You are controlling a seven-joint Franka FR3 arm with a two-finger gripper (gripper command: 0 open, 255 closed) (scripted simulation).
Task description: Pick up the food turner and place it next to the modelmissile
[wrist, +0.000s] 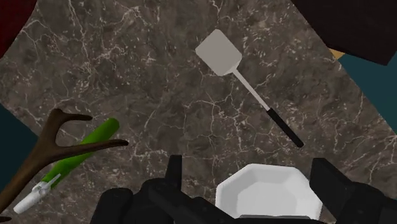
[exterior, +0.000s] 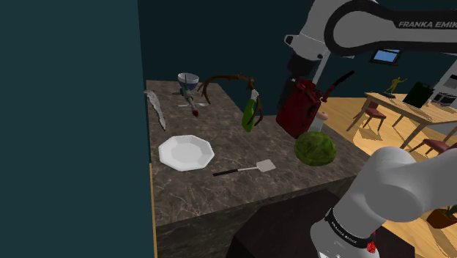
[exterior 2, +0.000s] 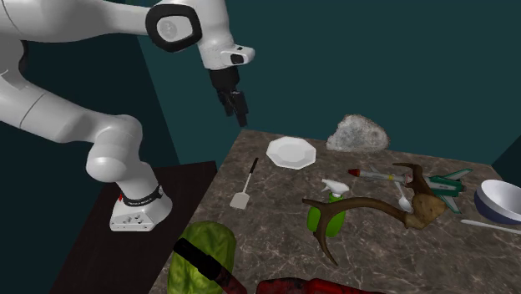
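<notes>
The food turner (exterior: 245, 169) lies flat on the dark marble counter (exterior: 220, 201), with a pale square blade and a thin black-tipped handle. It rests near the counter's front edge, between the white plate (exterior: 186, 152) and the stand. The model missile (exterior 2: 380, 175), grey with a red tip and green fins, lies at the far end of the counter (exterior 2: 275, 242) beside the antler (exterior 2: 367, 209). My gripper (exterior 2: 235, 113) hangs open high above the counter's edge, holding nothing. In the wrist view the turner (wrist: 242, 79) lies ahead of the gripper (wrist: 249, 172), and the plate (wrist: 267, 194) sits under the fingers.
A green spray bottle (exterior: 251, 113) and a brown antler (exterior: 220, 80) stand mid-counter. A red can (exterior: 300, 106) and a green cabbage (exterior: 315, 149) sit near the arm. A grey rock (exterior 2: 357, 134), a bowl (exterior 2: 499, 199) and a spoon (exterior 2: 402, 198) crowd the missile's end.
</notes>
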